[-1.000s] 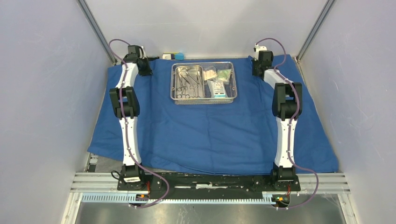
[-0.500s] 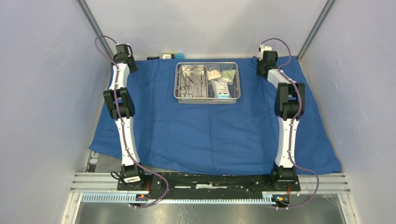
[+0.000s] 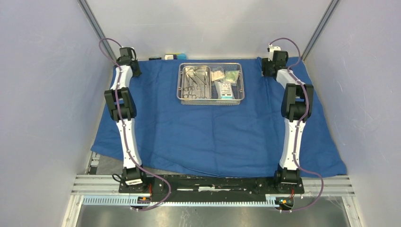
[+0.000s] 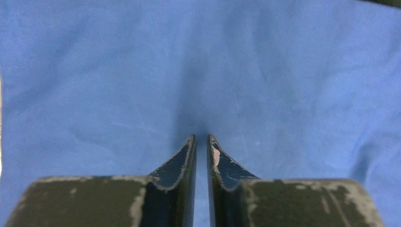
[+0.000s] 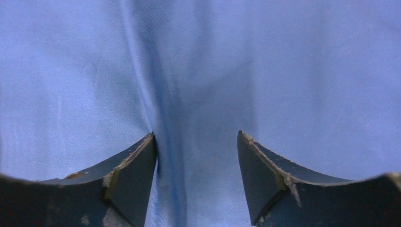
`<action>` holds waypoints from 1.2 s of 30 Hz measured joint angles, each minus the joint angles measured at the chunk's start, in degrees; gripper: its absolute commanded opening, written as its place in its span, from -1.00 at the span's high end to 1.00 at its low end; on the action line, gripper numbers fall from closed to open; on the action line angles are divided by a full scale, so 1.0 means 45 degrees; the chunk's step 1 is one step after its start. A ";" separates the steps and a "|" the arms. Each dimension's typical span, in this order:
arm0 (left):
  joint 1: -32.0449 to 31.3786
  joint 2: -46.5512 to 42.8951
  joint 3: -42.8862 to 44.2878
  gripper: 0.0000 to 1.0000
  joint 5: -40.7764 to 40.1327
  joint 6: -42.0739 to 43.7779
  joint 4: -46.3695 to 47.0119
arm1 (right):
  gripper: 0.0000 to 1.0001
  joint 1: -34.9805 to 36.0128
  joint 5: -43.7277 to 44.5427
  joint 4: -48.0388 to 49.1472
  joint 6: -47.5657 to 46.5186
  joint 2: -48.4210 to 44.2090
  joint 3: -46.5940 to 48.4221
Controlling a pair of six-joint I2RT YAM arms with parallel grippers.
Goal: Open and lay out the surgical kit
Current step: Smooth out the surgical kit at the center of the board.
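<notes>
**Table draped in blue, both arms out at the far corners**

Pale walls (image 3: 42,94) close in the table (image 3: 105,164) on three sides, and from the overhead view I see the cloth (image 3: 213,137) lying opened out flat over nearly all of it, its near edge just short of the arm bases. The tray (image 3: 211,103) sits on the cloth at the far middle, between the two wrists and apart from both. Its pan (image 3: 182,84) fills the left half and holds the instruments (image 3: 194,85); the packets (image 3: 225,90) lie in the right half beside the pan.

Both arms reach far forward. My left gripper (image 4: 200,138) is at the far left corner of the cloth, low over the fabric, its fingers (image 4: 182,161) pressed almost together with only a thin slit between them. No cloth is nipped in that slit.

My right gripper (image 5: 196,135) is near the far right corner with its fingers (image 5: 132,161) spread wide. A raised crease of the cloth runs up between them, close along the inside of the left finger, and neither finger grips it.
</notes>
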 measured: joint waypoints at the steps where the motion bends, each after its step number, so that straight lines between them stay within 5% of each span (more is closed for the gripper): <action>1: 0.0010 -0.0204 -0.0325 0.36 0.0112 0.0000 0.0000 | -0.53 -0.0049 -0.0068 -0.0024 -0.0034 0.0000 0.0010; 6: 0.0257 -0.1452 -0.1923 -0.22 0.0855 0.0044 0.0068 | -0.90 -0.0199 -0.0316 -0.0034 -0.0384 -0.0306 -0.0296; 13: 0.0529 -0.3468 -0.4129 -0.63 0.2123 0.0049 0.0850 | -0.96 -0.0243 -0.0821 0.0058 -0.0884 -0.2074 -0.1894; 20: 0.0243 -0.3959 -0.4415 -0.72 0.2939 0.0389 0.0797 | -0.96 -0.0311 -0.1161 0.0461 -0.1214 -0.3570 -0.3041; 36: -0.0005 -0.0714 -0.0374 -0.73 0.0874 0.3332 -0.2584 | -0.95 -0.0471 -0.1195 0.0160 -0.1574 -0.3619 -0.4017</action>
